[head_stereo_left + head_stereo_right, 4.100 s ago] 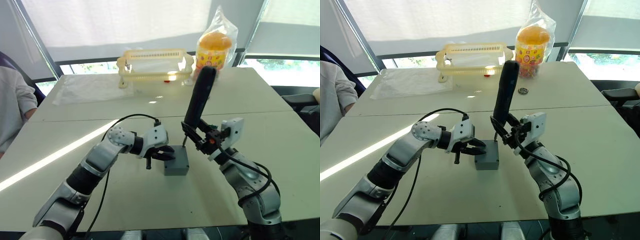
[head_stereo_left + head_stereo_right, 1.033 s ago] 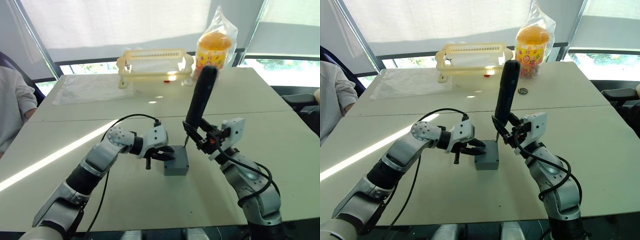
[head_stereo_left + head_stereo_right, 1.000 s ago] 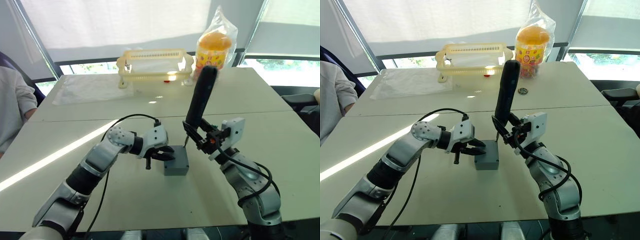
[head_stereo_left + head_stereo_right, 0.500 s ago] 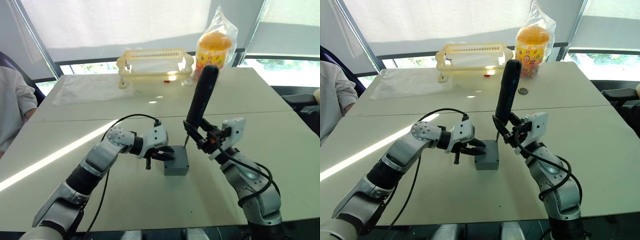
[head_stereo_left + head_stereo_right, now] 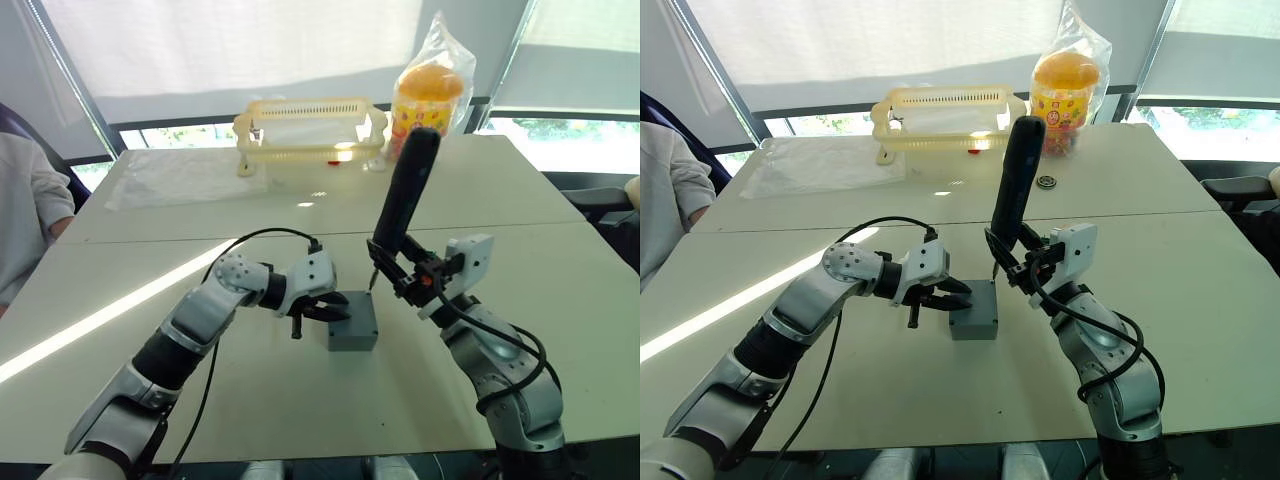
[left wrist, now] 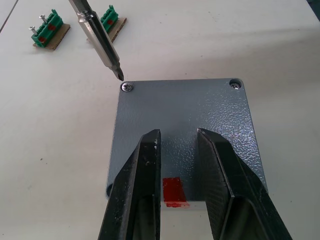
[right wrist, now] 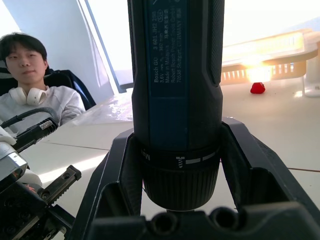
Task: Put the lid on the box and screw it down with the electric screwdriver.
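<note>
- Lid [image 6: 182,127] sits on box [image 5: 352,325], mid tabletop [image 5: 250,390]; barely any change over the last seconds.
- My right gripper [image 5: 1012,262] clamps electric screwdriver [image 5: 1014,185], bit just above far corner screw [image 6: 128,87], not seated.
- Left gripper [image 6: 177,165] slightly parted, resting on lid.

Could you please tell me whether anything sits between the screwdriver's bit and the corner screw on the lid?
Nothing visible does. The electric screwdriver, held in the right pincer, has its bit tip just above the corner screw of the lid.
</note>
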Motion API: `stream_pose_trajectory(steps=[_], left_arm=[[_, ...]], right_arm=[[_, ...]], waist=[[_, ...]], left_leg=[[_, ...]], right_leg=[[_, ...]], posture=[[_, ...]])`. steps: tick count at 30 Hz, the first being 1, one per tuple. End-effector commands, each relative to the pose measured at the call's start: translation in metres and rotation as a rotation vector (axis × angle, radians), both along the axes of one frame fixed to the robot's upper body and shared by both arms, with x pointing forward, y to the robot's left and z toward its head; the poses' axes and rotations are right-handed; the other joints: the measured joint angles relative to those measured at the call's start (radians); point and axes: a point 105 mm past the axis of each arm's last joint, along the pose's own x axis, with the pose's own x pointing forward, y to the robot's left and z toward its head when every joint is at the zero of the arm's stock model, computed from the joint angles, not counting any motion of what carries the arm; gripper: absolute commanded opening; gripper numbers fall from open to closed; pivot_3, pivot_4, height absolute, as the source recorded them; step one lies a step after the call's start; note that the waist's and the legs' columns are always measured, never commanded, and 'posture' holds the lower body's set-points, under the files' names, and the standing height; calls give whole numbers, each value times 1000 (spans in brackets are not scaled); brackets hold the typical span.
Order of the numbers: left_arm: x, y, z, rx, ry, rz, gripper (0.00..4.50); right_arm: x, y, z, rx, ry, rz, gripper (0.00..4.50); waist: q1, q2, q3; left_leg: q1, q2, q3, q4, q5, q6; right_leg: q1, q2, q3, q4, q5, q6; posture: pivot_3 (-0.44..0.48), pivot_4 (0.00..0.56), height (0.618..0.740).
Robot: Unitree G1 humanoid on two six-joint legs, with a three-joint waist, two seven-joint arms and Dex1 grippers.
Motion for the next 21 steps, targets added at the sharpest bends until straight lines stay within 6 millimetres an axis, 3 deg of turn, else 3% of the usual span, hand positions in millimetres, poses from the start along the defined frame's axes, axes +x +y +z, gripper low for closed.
stream_pose_trajectory(steps=[1,21], left_arm=[[-1,4,-13,43,31,14,1125],[-1,5,-12,44,27,14,1125]], right_arm=[[-12,6,28,24,-112,36,1784],[-9,4,15,11,-84,21,1784]], waist=[[0,0,0],[0,0,0]], left_leg=[[0,0,0,0,0,0],[0,0,0,0,0,0]], right_leg=[[0,0,0,0,0,0],[0,0,0,0,0,0]], posture=[[0,150,740],[0,150,740]])
